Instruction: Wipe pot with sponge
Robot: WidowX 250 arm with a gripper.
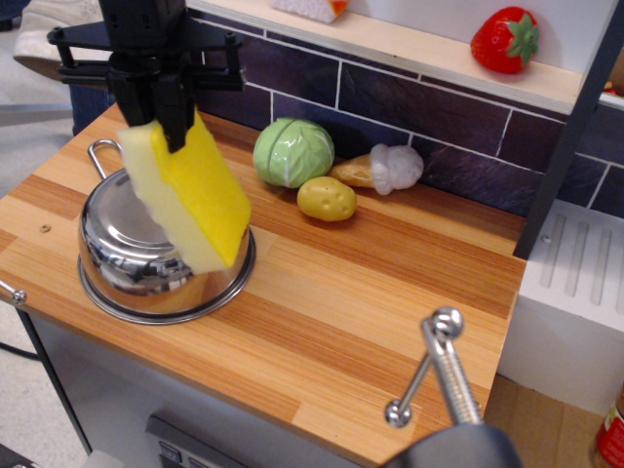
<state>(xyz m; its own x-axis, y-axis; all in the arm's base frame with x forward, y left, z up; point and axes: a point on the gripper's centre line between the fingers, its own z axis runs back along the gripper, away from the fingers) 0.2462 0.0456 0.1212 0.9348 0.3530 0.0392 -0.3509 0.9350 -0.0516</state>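
Right now, in the only view, I have the gripper (168, 125) pinching the sponge (185, 195) by its top edge; it hangs tilted below the fingers, over the upside-down pot (156, 249). I judge the foam light and squashy, the steel slippery, so I'd press gently.

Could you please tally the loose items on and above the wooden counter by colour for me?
Yellow: 2, sponge, potato
Green: 1, cabbage
White: 2, ice cream cone, white-and-orange item on the shelf
Red: 1, strawberry
Silver: 1, pot
Total: 7
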